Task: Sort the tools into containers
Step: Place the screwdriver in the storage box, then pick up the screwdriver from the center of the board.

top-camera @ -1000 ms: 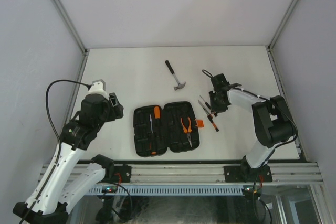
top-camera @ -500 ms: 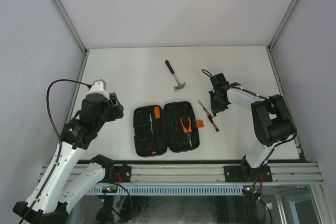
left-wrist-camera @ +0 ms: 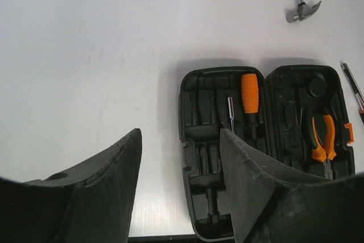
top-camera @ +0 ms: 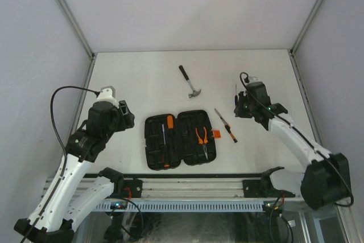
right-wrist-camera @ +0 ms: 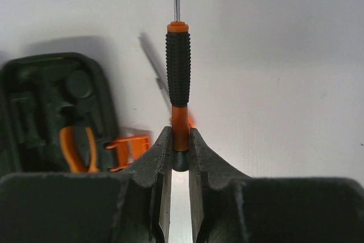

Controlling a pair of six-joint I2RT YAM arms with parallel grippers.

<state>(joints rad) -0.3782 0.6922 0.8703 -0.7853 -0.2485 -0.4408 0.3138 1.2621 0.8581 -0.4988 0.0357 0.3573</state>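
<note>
The black tool case [top-camera: 156,155] lies open at the table's near middle, holding orange-handled pliers [top-camera: 201,136] and an orange-handled driver [top-camera: 169,122]. A claw hammer [top-camera: 187,81] lies behind it. One small saw [top-camera: 225,124] lies on the table right of the case. My right gripper [top-camera: 240,108] hangs above the table to its right, shut on the orange end of a slim black-and-orange screwdriver [right-wrist-camera: 178,66], whose shaft points away from the fingers. My left gripper [left-wrist-camera: 180,135] hovers open and empty over the table left of the case.
The case's orange latch [top-camera: 215,134] sticks out on its right side, near the loose saw. White walls and metal frame posts close in the table on the left, right and back. The rail with both arm bases runs along the near edge.
My right gripper closed on the screwdriver beside the case, lifted it off the table and turned it. The left arm has stayed in place.
</note>
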